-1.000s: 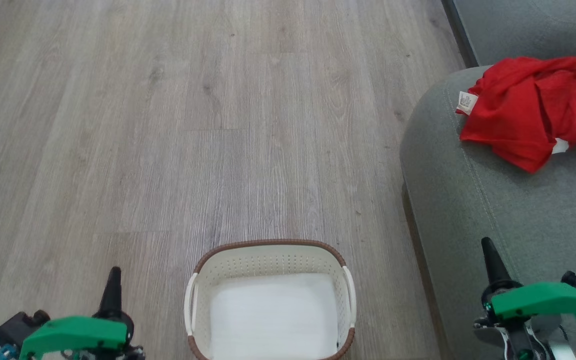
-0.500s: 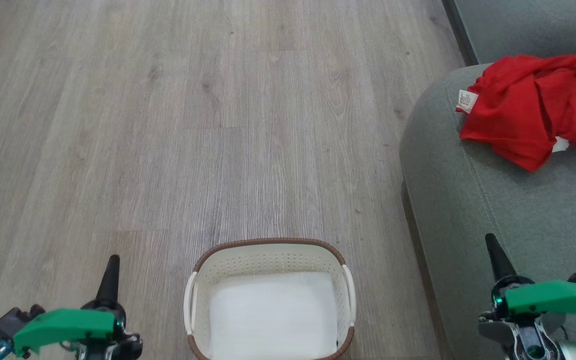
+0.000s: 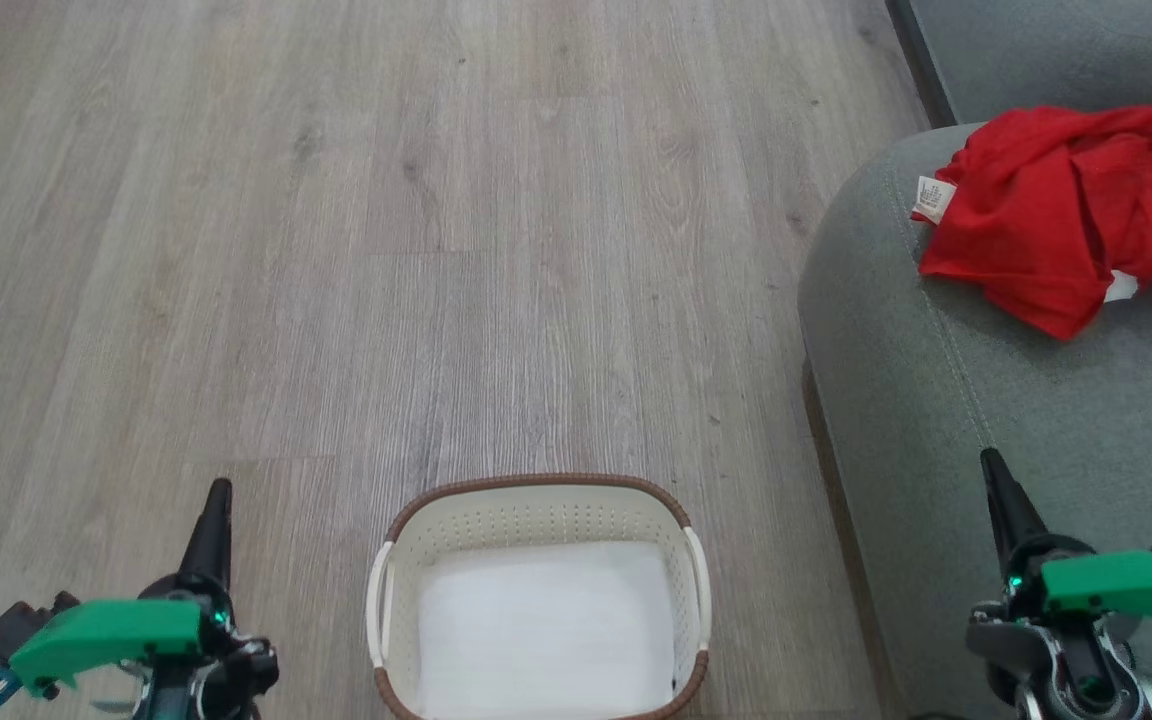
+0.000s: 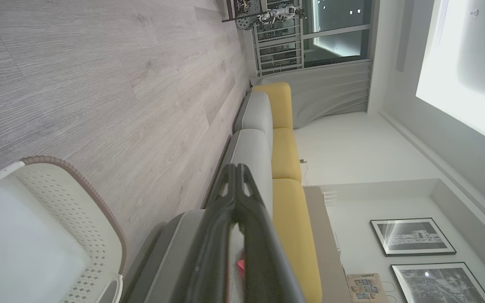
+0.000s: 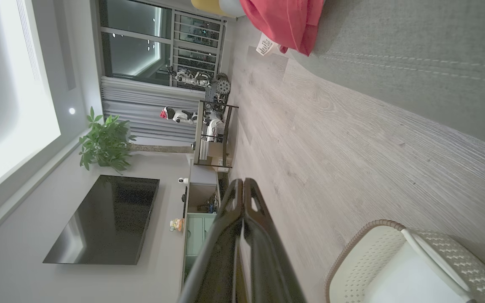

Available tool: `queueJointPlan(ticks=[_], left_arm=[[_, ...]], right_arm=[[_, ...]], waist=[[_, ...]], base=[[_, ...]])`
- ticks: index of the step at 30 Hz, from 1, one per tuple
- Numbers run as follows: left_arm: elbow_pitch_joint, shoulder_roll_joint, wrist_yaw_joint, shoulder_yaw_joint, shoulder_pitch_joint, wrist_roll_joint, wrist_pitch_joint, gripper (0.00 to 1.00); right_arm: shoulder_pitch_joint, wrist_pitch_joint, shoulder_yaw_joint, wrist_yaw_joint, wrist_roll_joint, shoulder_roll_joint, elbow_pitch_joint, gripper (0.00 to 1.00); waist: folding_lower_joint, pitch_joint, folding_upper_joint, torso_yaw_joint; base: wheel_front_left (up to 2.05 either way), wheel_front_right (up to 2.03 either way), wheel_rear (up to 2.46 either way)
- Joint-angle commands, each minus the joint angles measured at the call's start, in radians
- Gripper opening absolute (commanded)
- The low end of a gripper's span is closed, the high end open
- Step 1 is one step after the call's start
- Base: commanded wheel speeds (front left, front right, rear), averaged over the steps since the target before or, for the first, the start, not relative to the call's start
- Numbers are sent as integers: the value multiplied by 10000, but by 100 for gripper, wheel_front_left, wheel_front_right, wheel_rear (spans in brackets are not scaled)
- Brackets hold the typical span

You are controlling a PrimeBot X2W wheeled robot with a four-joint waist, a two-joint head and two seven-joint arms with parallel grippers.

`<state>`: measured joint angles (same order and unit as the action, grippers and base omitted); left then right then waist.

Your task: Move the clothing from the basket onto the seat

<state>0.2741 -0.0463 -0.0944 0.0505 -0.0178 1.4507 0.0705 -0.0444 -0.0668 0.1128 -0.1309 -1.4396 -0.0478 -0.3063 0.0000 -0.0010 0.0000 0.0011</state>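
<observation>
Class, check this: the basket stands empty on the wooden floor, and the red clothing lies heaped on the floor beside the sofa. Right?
No. The clothing lies heaped on the seat, not the floor, as the head view shows. The basket does stand empty on the floor.

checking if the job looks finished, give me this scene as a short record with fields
seat: grey-green cushion at the right of the head view
clothing: red heap lying on the seat, white label at one edge
basket: on the floor beside the seat, visible inside bare
left gripper: shut, holding nothing
right gripper: shut, holding nothing
task state: looks not done
</observation>
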Motion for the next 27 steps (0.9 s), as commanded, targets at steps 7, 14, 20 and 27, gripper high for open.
queueJointPlan(ticks=[7,14,20,27], left_arm=[[-285,-47,-239,529,-767,943,265,0],[-286,-39,-362,639,-904,1574,432,0],[-286,-39,-362,638,-904,1575,432,0],[-286,-39,-362,637,-904,1575,431,0]], right_arm=[[-605,-295,-60,2,-1013,-25,528,0],[-635,-465,10,2,-1690,-24,615,0],[-635,-464,10,2,-1690,-24,615,0],[-635,-464,10,2,-1690,-24,615,0]], waist=[[0,23,0,-6],[0,41,0,-11],[0,41,0,-11],[0,41,0,-11]], base=[[0,0,0],[0,0,0],[0,0,0],[0,0,0]])
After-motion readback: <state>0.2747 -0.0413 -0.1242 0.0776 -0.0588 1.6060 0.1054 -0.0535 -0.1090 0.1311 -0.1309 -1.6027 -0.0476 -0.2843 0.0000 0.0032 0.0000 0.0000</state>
